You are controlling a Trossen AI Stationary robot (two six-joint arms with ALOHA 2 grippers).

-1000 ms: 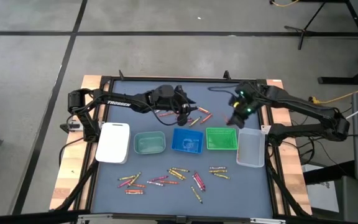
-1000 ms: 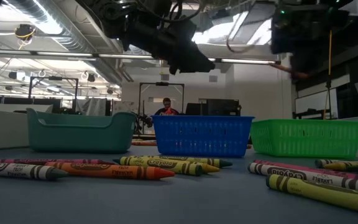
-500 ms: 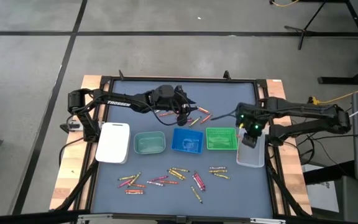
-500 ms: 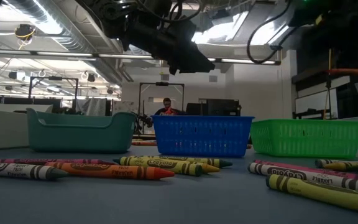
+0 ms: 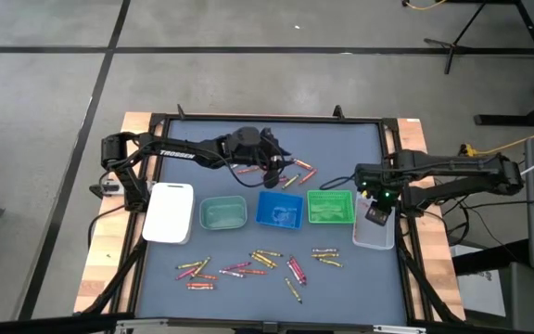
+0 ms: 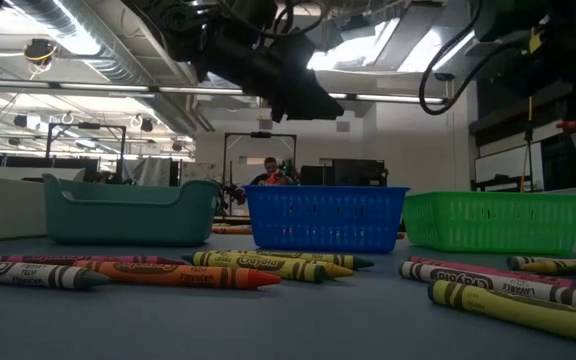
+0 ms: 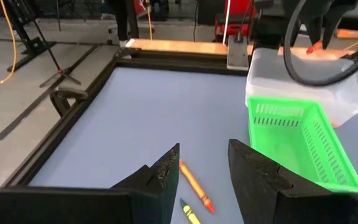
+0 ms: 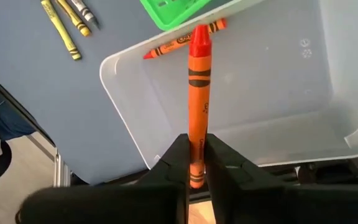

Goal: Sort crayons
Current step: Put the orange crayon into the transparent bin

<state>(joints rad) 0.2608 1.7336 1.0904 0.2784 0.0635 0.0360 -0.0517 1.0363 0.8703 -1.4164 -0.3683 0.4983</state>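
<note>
My right gripper [image 5: 375, 206] hangs over the clear tray [image 5: 375, 230] at the table's right edge, shut on an orange crayon [image 8: 197, 87] with a red tip. A second orange crayon [image 8: 184, 41] lies flat on that tray's floor. My left gripper [image 7: 202, 163] stands open above loose crayons [image 5: 295, 173] on the far middle of the table. One orange crayon [image 7: 195, 184] lies on the mat below its fingers. More crayons [image 5: 258, 264] lie scattered on the near half of the mat. My right gripper pinches the orange crayon's blunt end [image 8: 196, 138] between its two fingers [image 8: 178, 157]. The fingers come from above, slanting steeply down, and lie along the crayon. The crayon sticks out past the fingertips, red tip first, over the clear tray's inside.
A row of trays crosses the middle of the table: white [image 5: 169, 212], teal [image 5: 222, 213], blue [image 5: 280, 210], green [image 5: 330, 206], then the clear one. A raised black frame [image 5: 397, 167] edges the mat. A person shows in the room beyond the table [image 6: 268, 172].
My right gripper has carried the orange crayon from the far right of the mat toward the near and right edges, to above the clear tray. It has tipped from a shallow slant to pointing steeply down. My left gripper has kept still.
</note>
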